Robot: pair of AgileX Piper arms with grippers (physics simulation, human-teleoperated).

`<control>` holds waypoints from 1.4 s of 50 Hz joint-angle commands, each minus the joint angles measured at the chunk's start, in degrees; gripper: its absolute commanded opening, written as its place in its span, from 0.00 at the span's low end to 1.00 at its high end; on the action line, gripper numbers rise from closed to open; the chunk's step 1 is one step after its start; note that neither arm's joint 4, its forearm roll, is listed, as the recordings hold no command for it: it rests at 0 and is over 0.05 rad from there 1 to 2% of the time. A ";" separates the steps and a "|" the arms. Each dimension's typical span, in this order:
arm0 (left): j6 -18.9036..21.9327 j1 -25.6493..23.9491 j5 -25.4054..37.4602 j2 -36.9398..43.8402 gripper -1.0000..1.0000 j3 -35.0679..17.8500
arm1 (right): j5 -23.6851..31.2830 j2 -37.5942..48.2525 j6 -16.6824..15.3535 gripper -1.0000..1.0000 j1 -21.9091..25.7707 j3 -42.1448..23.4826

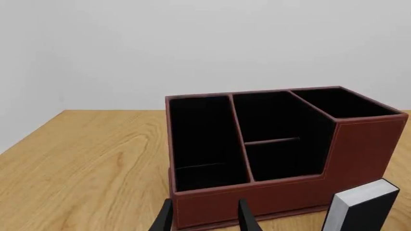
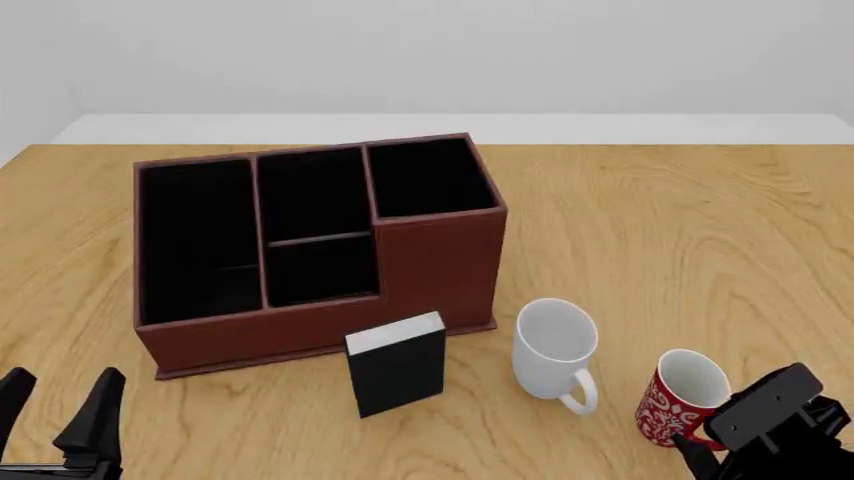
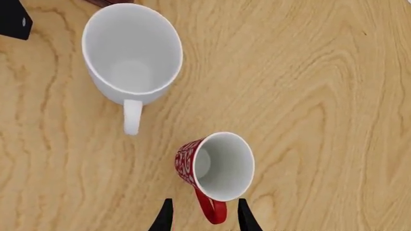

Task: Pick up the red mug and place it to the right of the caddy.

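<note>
The red mug (image 2: 678,400) with its white swirl pattern stands upright on the table at the front right, and in the right wrist view (image 3: 215,166) its white inside shows. My right gripper (image 2: 701,450) is open just above it on the near side. In the right wrist view the gripper (image 3: 203,217) has a fingertip on each side of the red handle (image 3: 212,211), not closed on it. The dark red-brown caddy (image 2: 441,265) stands at the middle left and fills the left wrist view (image 1: 359,144). My left gripper (image 2: 56,405) is open and empty at the front left, and it also shows in its own wrist view (image 1: 203,219).
A larger plain white mug (image 2: 554,350) stands between the caddy and the red mug, also seen in the right wrist view (image 3: 132,53). A small black box with a white top (image 2: 396,365) stands upright in front of the caddy. Bare wood table (image 2: 667,220) lies right of the caddy.
</note>
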 commanded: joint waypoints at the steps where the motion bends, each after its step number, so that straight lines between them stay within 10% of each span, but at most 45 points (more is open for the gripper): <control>1: 0.00 0.00 0.00 0.00 1.00 0.00 | -1.00 0.76 -0.13 1.00 -0.92 0.51; 53: 0.00 0.00 0.00 0.00 1.00 0.00 | -4.08 2.58 -0.07 1.00 -3.38 2.79; 54: 0.00 0.00 0.00 0.00 1.00 0.00 | -4.16 2.55 -0.30 0.00 -3.61 2.68; 70: 0.00 0.00 0.00 0.00 1.00 0.00 | -5.07 3.75 -0.41 0.00 -3.44 2.55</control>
